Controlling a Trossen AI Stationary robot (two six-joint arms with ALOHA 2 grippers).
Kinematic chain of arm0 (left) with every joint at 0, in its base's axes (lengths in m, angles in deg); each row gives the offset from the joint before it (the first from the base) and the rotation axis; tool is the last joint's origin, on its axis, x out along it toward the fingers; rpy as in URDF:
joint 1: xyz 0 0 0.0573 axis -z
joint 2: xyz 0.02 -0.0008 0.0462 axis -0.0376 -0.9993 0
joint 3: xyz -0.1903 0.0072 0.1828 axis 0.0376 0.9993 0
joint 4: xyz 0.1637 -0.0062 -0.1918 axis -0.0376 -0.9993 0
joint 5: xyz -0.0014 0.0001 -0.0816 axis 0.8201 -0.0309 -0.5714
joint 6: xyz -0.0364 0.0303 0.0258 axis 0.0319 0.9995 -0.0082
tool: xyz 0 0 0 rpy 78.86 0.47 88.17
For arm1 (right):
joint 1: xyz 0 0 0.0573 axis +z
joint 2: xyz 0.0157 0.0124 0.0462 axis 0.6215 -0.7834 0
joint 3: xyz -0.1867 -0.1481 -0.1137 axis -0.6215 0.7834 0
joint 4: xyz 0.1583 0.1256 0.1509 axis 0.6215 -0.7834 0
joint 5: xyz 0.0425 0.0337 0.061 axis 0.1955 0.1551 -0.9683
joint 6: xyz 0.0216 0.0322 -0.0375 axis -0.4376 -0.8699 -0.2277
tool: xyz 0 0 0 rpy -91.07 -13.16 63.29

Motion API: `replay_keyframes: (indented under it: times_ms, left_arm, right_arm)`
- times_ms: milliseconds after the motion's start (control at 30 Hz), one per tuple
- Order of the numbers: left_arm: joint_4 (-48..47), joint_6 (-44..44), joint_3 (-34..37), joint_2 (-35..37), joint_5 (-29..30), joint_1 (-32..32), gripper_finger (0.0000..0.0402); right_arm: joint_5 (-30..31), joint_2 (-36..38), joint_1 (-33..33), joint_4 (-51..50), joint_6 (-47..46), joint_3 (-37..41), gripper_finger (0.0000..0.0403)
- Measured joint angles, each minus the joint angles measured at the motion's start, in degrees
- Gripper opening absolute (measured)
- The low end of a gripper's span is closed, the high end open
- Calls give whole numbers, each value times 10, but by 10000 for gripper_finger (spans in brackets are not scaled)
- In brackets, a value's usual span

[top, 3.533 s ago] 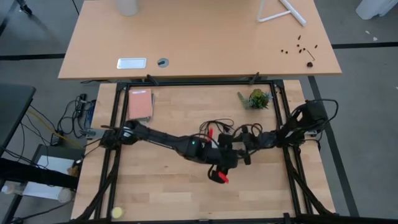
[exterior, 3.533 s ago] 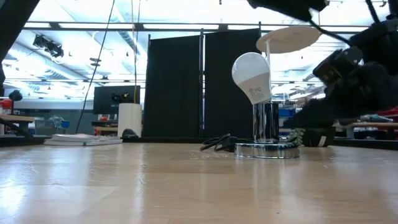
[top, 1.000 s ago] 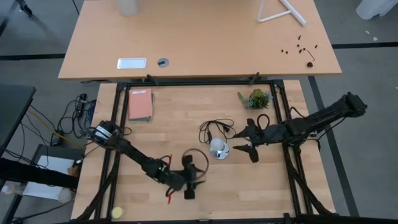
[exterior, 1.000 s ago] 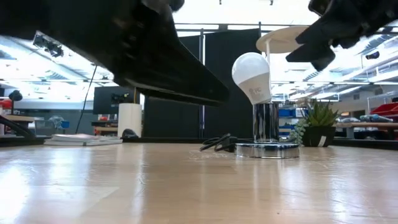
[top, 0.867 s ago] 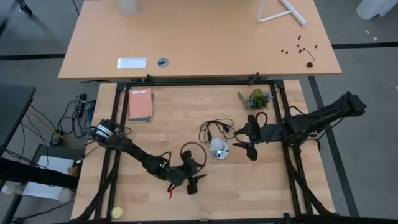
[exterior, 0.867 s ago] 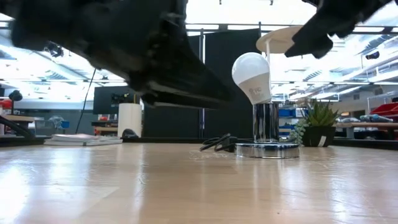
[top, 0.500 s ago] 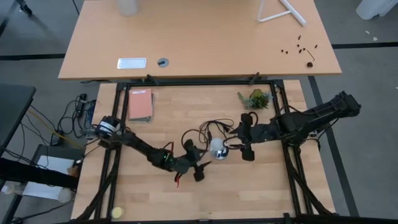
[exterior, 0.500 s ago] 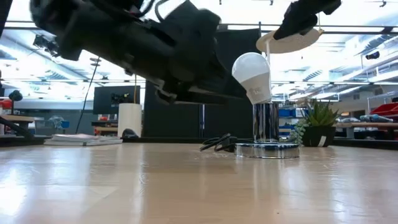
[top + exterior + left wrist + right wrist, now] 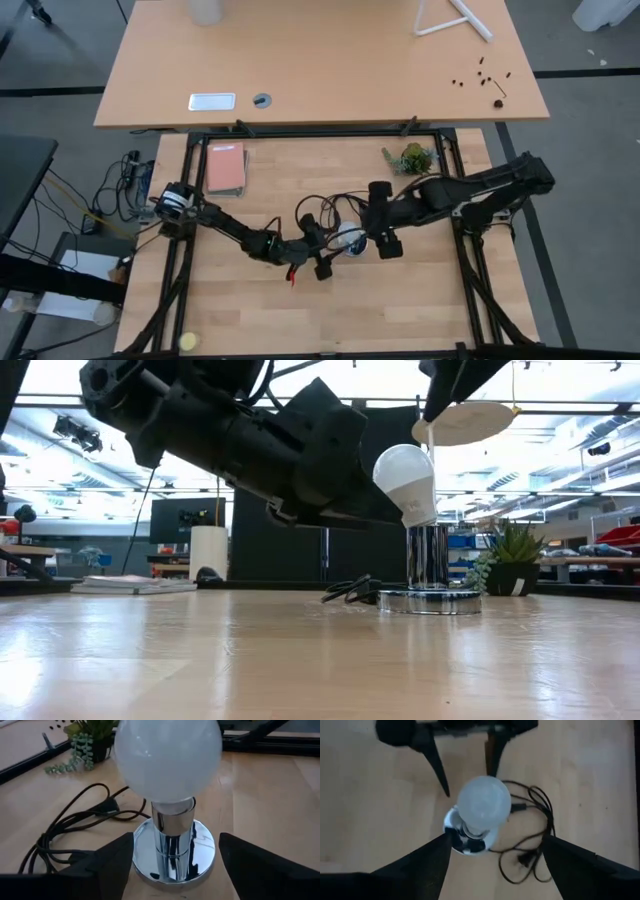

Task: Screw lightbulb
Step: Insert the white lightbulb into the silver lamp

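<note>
Wooden table [image 9: 240, 310]: lightbulb [image 9: 405, 482] leaning between the spread left claw [image 9: 317, 247] and right claw [image 9: 383, 219], untouched.

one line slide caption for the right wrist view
Right wrist view: white lightbulb leaning in its chrome socket base, black cord beside it, left gripper open opposite.

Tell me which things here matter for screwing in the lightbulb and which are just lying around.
Belongs to the job:
lightbulb, leaning in the chrome socket base
black cord of the base
left gripper, open beside the bulb
right gripper, open above it

Just lying about:
potted plant
pink book
yellow ball
</note>
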Motion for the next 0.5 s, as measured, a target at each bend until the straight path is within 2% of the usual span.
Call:
replay_keyframes:
  times_ms: [233,500]
  left_arm:
    - [26,31,0,0,13,0,279]
    - [24,57,0,0,24,-3,253]
  right_arm:
    - [-22,-40,-12,-26,29,-41,329]
    - [-27,-44,-28,-33,45,-61,321]
